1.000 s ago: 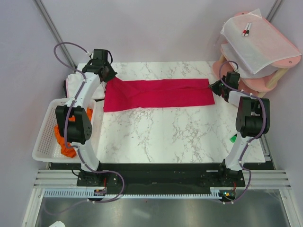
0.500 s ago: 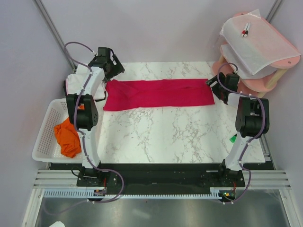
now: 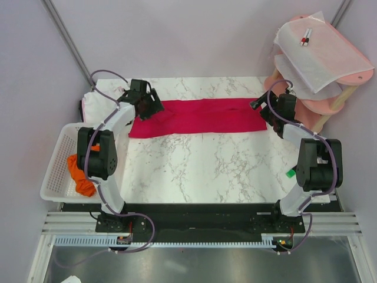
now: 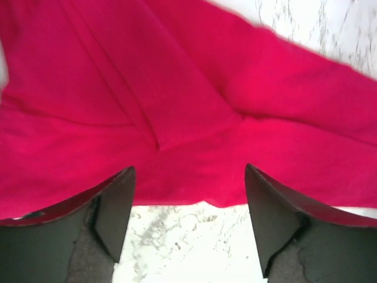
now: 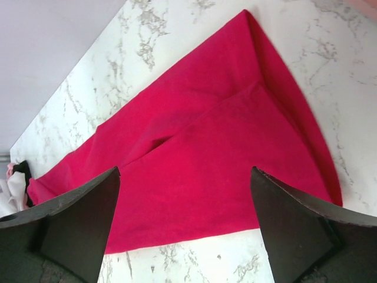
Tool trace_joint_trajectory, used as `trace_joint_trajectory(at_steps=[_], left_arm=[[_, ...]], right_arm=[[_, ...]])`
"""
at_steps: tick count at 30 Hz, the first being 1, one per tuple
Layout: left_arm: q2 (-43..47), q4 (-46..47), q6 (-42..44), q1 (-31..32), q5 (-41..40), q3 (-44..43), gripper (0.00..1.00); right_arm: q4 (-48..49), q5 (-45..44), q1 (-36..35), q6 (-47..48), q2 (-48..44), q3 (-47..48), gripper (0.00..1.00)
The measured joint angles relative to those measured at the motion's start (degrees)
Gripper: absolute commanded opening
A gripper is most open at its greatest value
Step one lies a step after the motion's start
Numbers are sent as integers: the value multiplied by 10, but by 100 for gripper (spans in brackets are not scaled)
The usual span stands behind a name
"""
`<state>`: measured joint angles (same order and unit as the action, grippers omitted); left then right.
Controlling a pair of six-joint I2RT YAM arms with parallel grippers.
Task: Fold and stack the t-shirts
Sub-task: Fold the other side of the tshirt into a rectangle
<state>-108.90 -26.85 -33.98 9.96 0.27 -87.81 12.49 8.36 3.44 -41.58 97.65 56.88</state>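
Marble table (image 3: 224,165), red t-shirt (image 3: 206,117), basket (image 3: 53,171), shelf (image 3: 321,106)

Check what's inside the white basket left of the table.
An orange t-shirt, crumpled toward the near end of the basket. The left arm overhangs the basket's right side and part of the shirt, so whatever lies beneath it cannot be seen.

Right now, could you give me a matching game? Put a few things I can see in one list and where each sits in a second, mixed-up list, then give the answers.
Things:
1. crimson-red t-shirt
2. orange t-shirt
3. white t-shirt
4. translucent white sheets

Places:
A. in the white mesh basket
B. on the pink shelf
C. spread flat across the far part of the marble table
D. at the table's far left corner

Pairs: 1-C, 2-A, 3-D, 4-B.
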Motion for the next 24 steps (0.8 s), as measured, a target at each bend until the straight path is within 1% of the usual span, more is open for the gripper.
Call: trace_joint_trajectory(at_steps=[1, 3, 5, 11, 14, 16, 17, 18, 19, 20, 21, 22, 24], left_arm=[[9, 17, -4, 5, 10, 28, 70], [12, 41, -12, 8, 26, 69, 68], [0, 51, -16, 6, 34, 87, 67], [-37, 85, -24, 3, 34, 90, 66], [-52, 104, -28, 3, 33, 90, 63], [-63, 113, -31, 3, 33, 90, 54], [-67, 116, -33, 3, 33, 90, 47], [-71, 120, -36, 3, 33, 89, 33], [-76, 122, -39, 3, 33, 87, 26], [-78, 124, -43, 3, 33, 84, 21], [-83, 128, -43, 3, 33, 83, 8], [-84, 130, -46, 3, 33, 83, 4], [-85, 137, -48, 3, 34, 83, 2]], right_arm=[[2, 4, -2, 1, -5, -2, 98], [3, 10, -2, 3, -8, -5, 98], [2, 13, -2, 5, -8, -7, 98], [-1, 24, -2, 9, -8, -12, 98], [-1, 32, -2, 9, -8, -12, 98], [-1, 37, -2, 9, -8, -13, 98], [-1, 38, -2, 9, -8, -13, 98], [-1, 39, -2, 9, -8, -13, 98], [-1, 40, -2, 10, -8, -13, 98], [-1, 41, -2, 10, -8, -13, 98], [-1, 43, -2, 10, -8, -13, 98], [-1, 44, -2, 11, -8, -13, 98], [-1, 48, -2, 11, -8, -13, 98]])
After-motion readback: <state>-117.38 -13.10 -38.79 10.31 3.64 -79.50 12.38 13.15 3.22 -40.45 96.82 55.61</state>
